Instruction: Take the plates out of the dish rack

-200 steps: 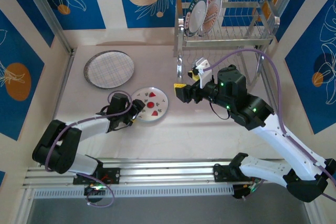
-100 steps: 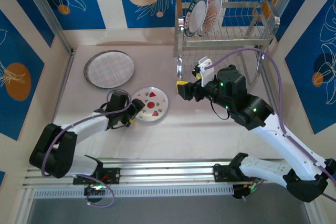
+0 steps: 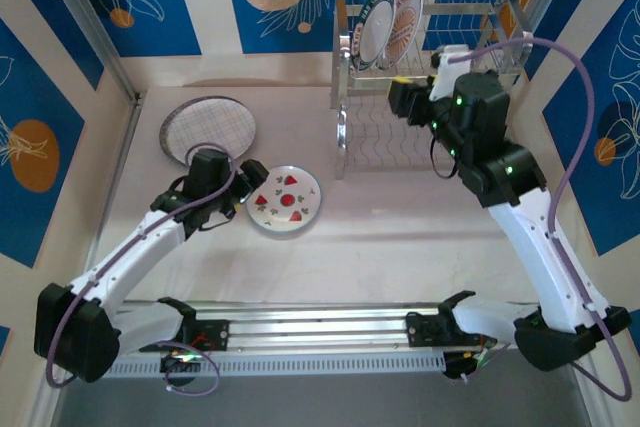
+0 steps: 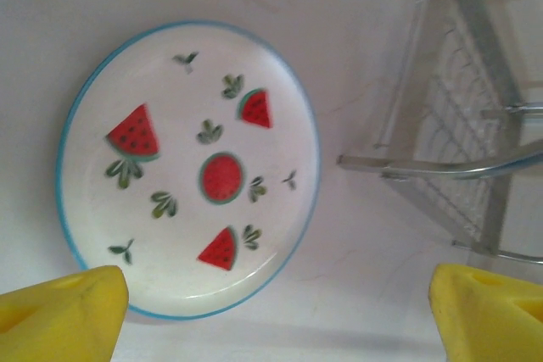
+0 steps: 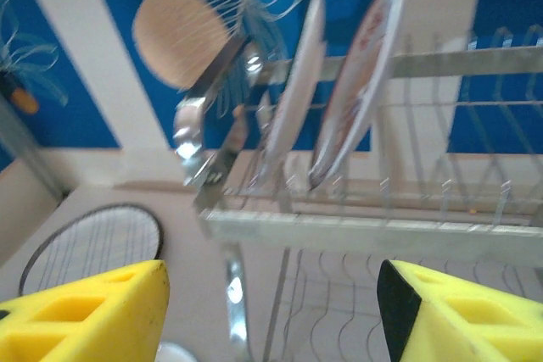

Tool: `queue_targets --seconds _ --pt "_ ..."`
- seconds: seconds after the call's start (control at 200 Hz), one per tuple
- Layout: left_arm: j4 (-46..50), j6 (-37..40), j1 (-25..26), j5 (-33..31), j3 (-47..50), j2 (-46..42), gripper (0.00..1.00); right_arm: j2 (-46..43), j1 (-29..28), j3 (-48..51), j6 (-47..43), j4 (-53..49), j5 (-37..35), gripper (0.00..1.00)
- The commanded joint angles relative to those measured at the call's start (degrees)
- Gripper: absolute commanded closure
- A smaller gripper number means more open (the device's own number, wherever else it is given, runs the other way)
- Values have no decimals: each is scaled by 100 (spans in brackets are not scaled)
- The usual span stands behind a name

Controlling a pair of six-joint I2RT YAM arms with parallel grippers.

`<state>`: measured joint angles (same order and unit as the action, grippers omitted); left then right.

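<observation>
Though beside the watermelon plate (image 4: 191,167), left hand (image 4: 271,320) spread wide, empty; right hand (image 5: 271,311) parted, empty, before the dish rack (image 5: 373,231).

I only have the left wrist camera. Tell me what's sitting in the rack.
Observer: Two plates stand on edge at the left end of the rack's top shelf: a dark-rimmed plate and, right beside it, a red-marked plate.
Operator: Now give me the right arm.
Observer: The right gripper is open and empty, facing those two plates from in front of the rack.
</observation>
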<state>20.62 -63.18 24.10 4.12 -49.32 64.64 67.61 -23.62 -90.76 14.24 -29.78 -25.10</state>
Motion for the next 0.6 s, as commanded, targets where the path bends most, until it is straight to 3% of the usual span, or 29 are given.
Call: queue_targets --seconds 0.0,0.22,0.595 --pt "278 564 85 -214 -557 -251 9 401 548 -511 646 21 480 33" --pt "-162 1448 234 -31 -1363 -479 8 1485 1222 -1585 1129 18 1058 32" --pt "-1320 2749 566 -205 -2211 -922 7 2793 1496 -2941 1386 -256 1143 33"
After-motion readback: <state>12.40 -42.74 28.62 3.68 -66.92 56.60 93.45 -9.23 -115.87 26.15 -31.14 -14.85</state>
